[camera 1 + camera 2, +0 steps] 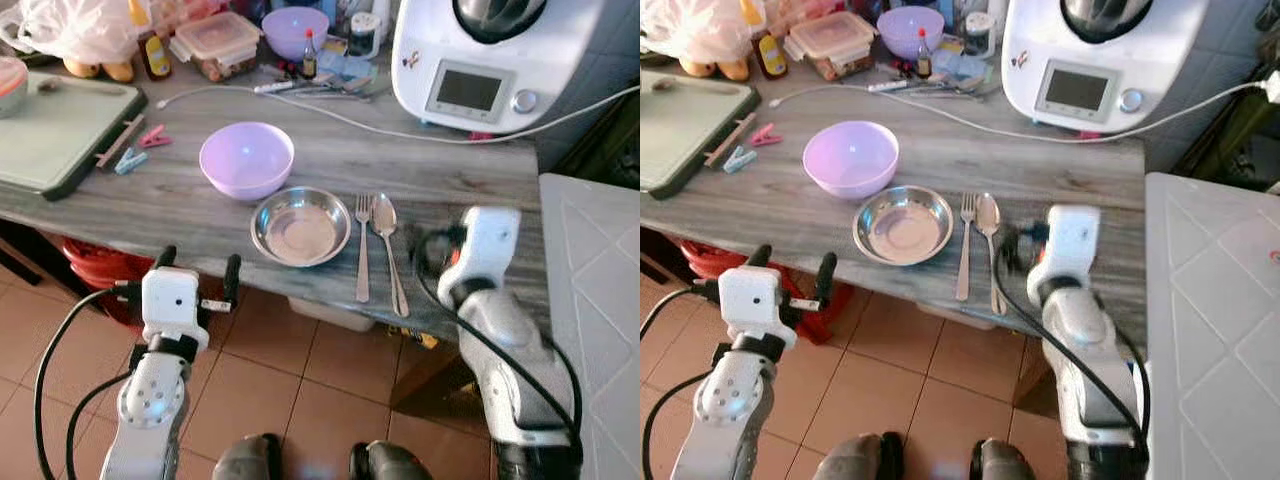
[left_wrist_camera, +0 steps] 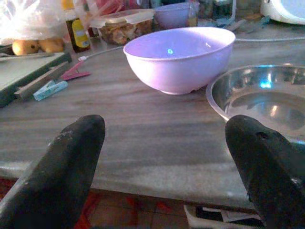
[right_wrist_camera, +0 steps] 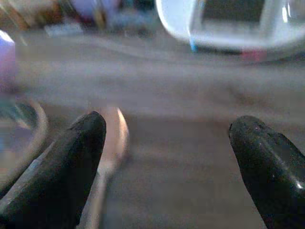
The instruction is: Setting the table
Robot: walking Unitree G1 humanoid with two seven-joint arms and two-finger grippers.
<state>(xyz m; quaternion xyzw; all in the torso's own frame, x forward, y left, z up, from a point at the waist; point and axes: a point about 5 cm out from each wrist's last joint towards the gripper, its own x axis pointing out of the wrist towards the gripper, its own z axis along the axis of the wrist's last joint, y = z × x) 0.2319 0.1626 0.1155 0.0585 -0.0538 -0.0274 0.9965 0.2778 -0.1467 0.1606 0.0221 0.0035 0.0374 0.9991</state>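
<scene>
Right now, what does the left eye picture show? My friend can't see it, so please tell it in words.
A grey wooden table holds a lilac bowl, a steel bowl, and a fork and spoon side by side. Below the table edge, the left gripper has open jaws; the right gripper is near the spoon. Behind stands a white kitchen machine.

No text, label or number can be read on anything here.

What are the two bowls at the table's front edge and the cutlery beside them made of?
The lilac bowl looks like matte plastic, with an even colour and soft sheen. The shallow bowl seems to be polished metal, probably steel, with mirror-like reflections. The fork and spoon look like the same shiny metal.
</scene>
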